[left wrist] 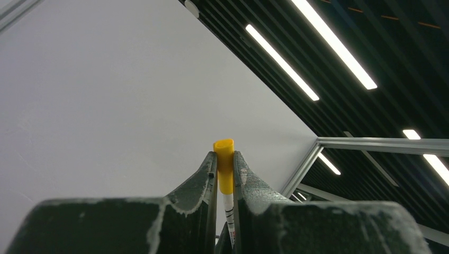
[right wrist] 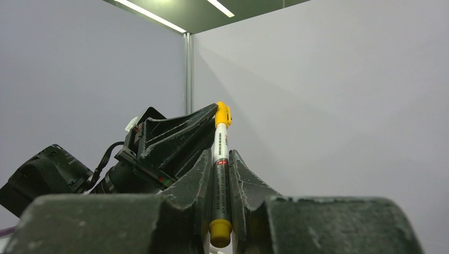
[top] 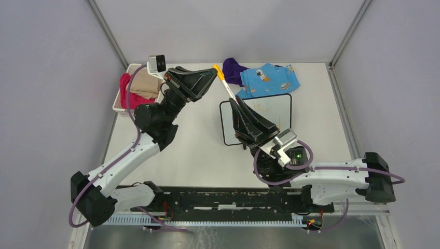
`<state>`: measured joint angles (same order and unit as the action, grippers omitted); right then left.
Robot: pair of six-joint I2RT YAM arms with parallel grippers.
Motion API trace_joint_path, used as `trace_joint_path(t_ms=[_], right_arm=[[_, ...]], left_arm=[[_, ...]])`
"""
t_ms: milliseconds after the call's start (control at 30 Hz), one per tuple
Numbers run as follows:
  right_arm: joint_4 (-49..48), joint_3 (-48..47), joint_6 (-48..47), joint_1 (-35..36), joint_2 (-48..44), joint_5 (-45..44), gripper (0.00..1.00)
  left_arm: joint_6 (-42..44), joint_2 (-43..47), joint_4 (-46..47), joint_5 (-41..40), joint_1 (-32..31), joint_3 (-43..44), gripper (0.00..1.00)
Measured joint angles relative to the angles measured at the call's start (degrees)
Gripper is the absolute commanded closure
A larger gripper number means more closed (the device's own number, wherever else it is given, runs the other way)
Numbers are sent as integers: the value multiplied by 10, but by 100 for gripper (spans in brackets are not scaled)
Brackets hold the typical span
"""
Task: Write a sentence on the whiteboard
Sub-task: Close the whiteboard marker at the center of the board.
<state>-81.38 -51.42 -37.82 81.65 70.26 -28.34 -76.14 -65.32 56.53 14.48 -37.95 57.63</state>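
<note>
Above the whiteboard's (top: 283, 104) far-left corner, my right claw (top: 237, 100) was clamped narrow on the marker (top: 227, 84) barrel, and my left claw (top: 213, 73) pinched its yellow cap (top: 218, 69). Had I pulled off-axis, the marker might have slipped and dropped onto the sentence (top: 265, 109), smearing its faint orange words. Grey walls enclosed the white table (top: 197, 150) carrying the whiteboard, and a blue cloth (top: 270, 80) lay just beyond it.
</note>
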Motion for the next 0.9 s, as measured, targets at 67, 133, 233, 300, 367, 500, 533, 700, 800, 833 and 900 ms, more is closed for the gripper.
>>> trace_joint_path(t_ms=[67, 133, 233, 300, 367, 500, 533, 700, 800, 833, 900], right_arm=[[0, 0, 0, 0, 0, 1, 100], [1, -1, 0, 0, 0, 2, 100], [1, -2, 1, 0, 0, 3, 100], [1, -3, 1, 0, 0, 3, 100], [2, -5, 0, 0, 0, 3, 100], [4, -9, 0, 0, 1, 3, 100], [4, -10, 0, 0, 1, 3, 100], [4, -12, 0, 0, 2, 3, 100], [4, -13, 0, 0, 2, 3, 100], [4, -13, 0, 0, 2, 4, 100], [4, -13, 0, 0, 2, 4, 100]], left_arm=[[-5, -4, 9, 1, -2, -1, 98], [-8, -8, 14, 3, -2, -1, 98], [-12, -12, 23, 5, -4, -1, 98], [-13, -13, 26, 6, -5, -1, 98], [-14, -15, 30, 6, -5, -1, 98], [-20, -18, 37, 9, -10, -1, 98], [-21, -19, 38, 9, -12, -1, 98], [-21, -23, 48, 7, -13, -1, 98], [-21, -23, 50, 7, -14, -1, 89], [-21, -23, 50, 7, -14, -1, 84], [-20, -23, 51, 7, -14, -1, 71]])
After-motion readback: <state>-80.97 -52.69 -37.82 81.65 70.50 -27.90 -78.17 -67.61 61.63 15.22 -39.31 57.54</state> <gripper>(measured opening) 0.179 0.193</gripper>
